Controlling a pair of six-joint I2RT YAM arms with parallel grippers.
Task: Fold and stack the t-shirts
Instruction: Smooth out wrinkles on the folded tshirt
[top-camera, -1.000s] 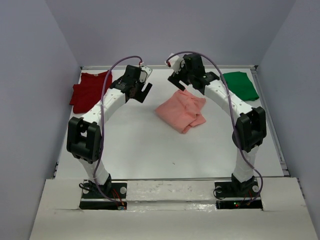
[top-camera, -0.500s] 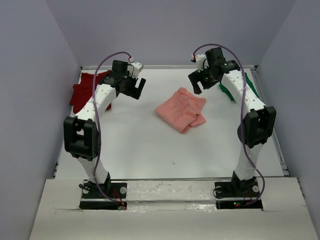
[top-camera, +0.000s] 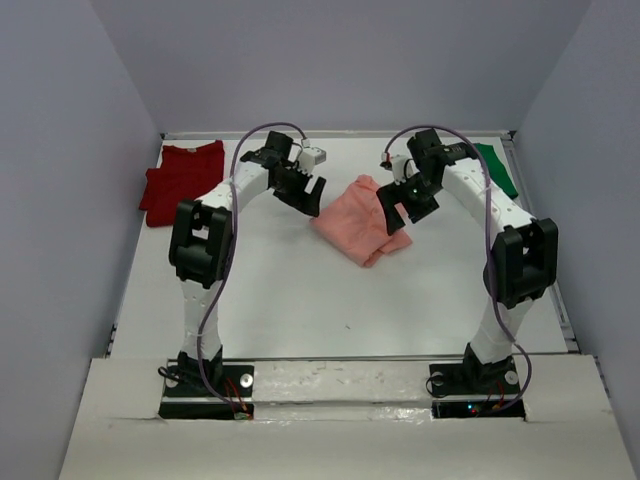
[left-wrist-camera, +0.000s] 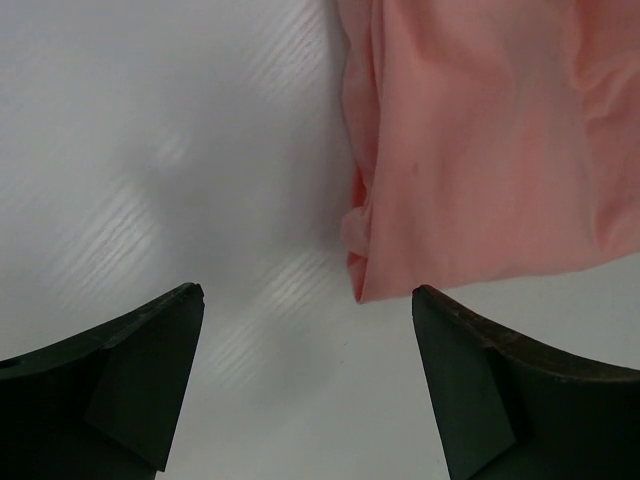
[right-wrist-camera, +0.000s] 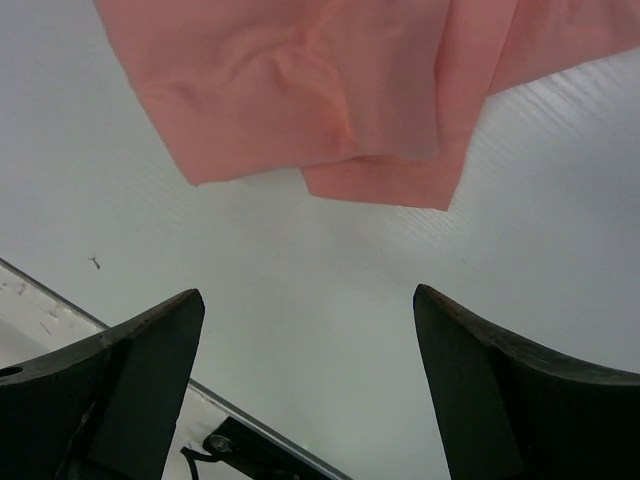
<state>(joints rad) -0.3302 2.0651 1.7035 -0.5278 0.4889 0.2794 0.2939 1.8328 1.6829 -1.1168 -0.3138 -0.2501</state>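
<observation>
A loosely folded pink t-shirt (top-camera: 360, 225) lies in the middle of the white table (top-camera: 300, 300). My left gripper (top-camera: 307, 191) is open and empty, just above the table at the shirt's left edge. In the left wrist view (left-wrist-camera: 308, 292) the shirt (left-wrist-camera: 480, 150) lies ahead and to the right, its corner near my right finger. My right gripper (top-camera: 403, 205) is open and empty over the shirt's right side. In the right wrist view (right-wrist-camera: 308, 293) the shirt's (right-wrist-camera: 320, 90) edge lies ahead of my fingers. A red t-shirt (top-camera: 180, 180) lies at the back left, a green one (top-camera: 499, 168) at the back right.
The table has a raised rim along the back (top-camera: 330, 133) and right side (top-camera: 545, 270). Grey walls close in on the left, back and right. The table's near edge and a base mount (right-wrist-camera: 40, 325) show in the right wrist view.
Both arms have moved forward from the back middle of the table towards the pink shirt and come down beside it. Both grippers stay open. The shirts have not moved.
</observation>
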